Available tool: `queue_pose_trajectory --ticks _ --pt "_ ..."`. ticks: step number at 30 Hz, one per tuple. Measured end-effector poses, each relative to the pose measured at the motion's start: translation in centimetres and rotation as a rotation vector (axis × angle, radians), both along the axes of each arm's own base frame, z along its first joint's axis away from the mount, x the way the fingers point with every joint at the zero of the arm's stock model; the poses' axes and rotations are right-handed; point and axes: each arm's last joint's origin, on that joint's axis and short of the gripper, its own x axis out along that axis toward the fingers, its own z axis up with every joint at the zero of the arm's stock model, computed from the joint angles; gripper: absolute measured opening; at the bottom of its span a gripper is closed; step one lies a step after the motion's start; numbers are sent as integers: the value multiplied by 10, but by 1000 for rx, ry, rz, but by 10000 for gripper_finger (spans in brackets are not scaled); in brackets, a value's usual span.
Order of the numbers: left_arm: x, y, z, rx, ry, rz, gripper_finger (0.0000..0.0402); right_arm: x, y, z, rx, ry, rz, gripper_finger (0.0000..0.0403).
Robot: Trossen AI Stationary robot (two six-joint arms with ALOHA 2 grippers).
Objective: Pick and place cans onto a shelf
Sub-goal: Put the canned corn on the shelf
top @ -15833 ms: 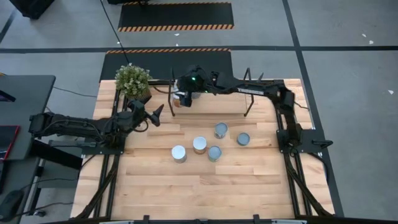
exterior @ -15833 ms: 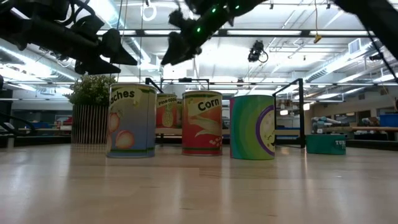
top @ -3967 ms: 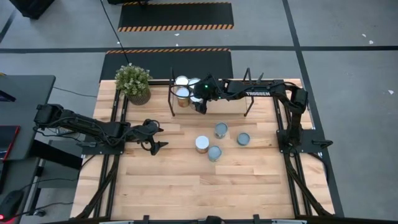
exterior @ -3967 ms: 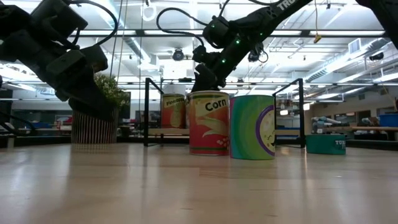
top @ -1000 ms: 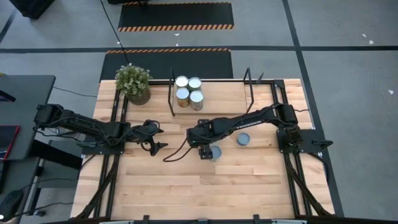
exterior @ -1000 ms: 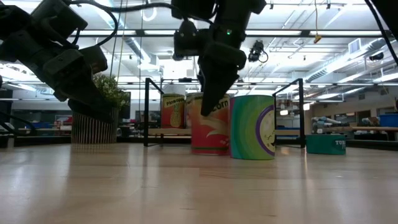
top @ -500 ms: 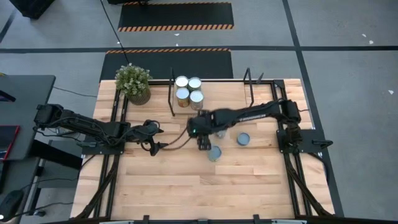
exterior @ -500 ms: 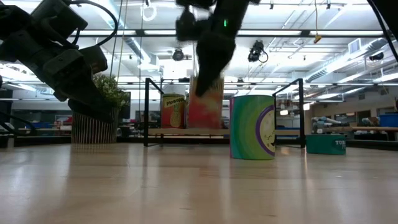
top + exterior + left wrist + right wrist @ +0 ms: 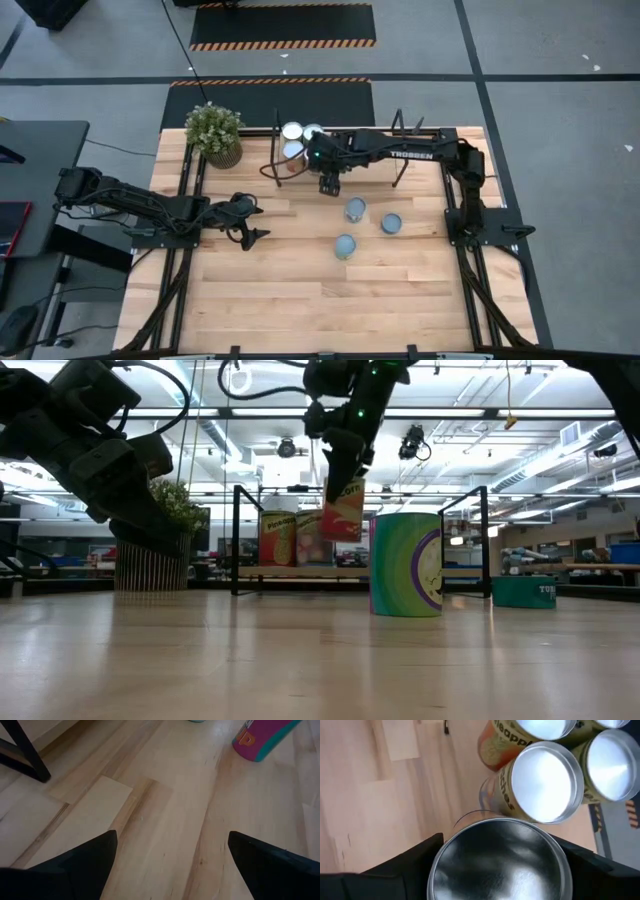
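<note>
We see the right gripper [image 9: 329, 184] at upper centre, beside the low light-wood shelf with black metal end frames [image 9: 400, 150], next to silver-topped cans [image 9: 292, 131] there. Three teal-sided cans [image 9: 345, 245] sit mid-table. The left gripper [image 9: 250, 220] rests left of centre. A potted green plant [image 9: 214, 131] stands upper left.

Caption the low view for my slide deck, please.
Right hand carries a corn can in the air toward the shelf, where other cans stand.
</note>
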Motion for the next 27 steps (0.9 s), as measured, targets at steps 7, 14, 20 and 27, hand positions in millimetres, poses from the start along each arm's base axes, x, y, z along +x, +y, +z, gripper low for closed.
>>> queue_pose_trajectory --ticks 7,14,20,27 --pt "0 0 0 3 4 -3 387 2 1 -4 -17 23 39 327" --pt "0 0 0 4 3 -4 387 -9 -10 -4 -40 101 7 327" --pt "0 0 0 5 3 -4 387 -18 -44 -6 -3 85 -40 327" --pt "0 0 0 5 2 -5 387 -16 -67 -19 66 48 -41 327"
